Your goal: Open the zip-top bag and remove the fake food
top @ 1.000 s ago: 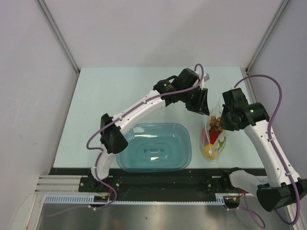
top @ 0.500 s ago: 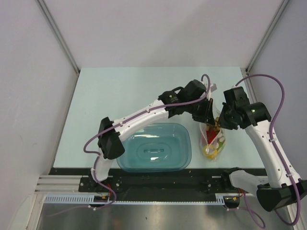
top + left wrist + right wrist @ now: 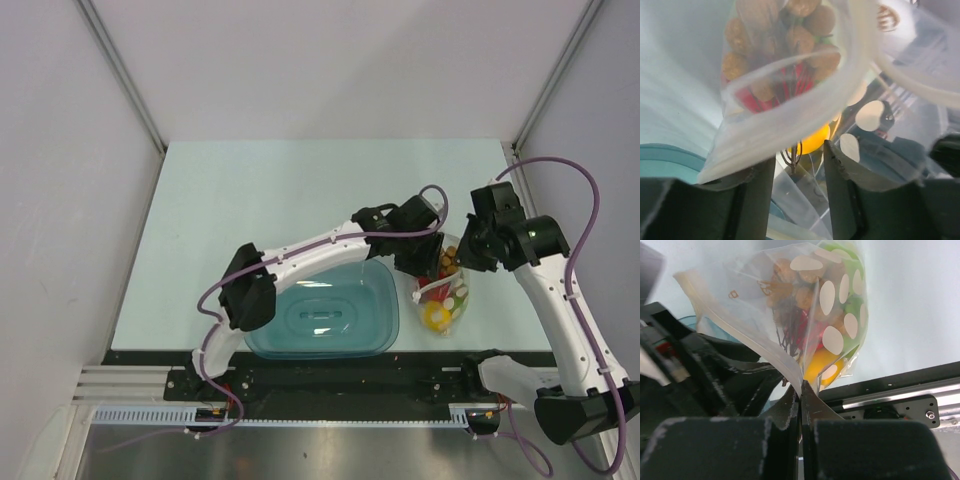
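The small clear, crinkly plastic zip-top bag (image 3: 443, 297) with white dots is at the near right part of the pale green table (image 3: 250, 190), just beside the right end of the teal translucent rectangular tub (image 3: 300, 275). All the plastic fake food (image 3: 436, 316) is inside it: orange-brown balls on dark stems near the mouth, then a red piece, and yellow and green fruits at the bottom end.

The right gripper (image 3: 801, 390) has its two black fingers pressed together on one thin lip of the bag. We judge that it holds this lip to keep the bag steady and raised. We cannot tell if the bottom of the bag touches the table.

The left gripper (image 3: 799, 160) has its jaws apart. The thick rim of the bag curves just in front of them, and some film shows in the gap, but nothing is clamped there. It probably waits to take the opposite lip, so that the two arms can pull the mouth wider. The mouth already looks partly parted.

The left arm stretches low and long across the far left corner of the tub, with its wrist turned toward the bag. The right arm rises from its base, bends at a high elbow, and points its wrist down and leftward.
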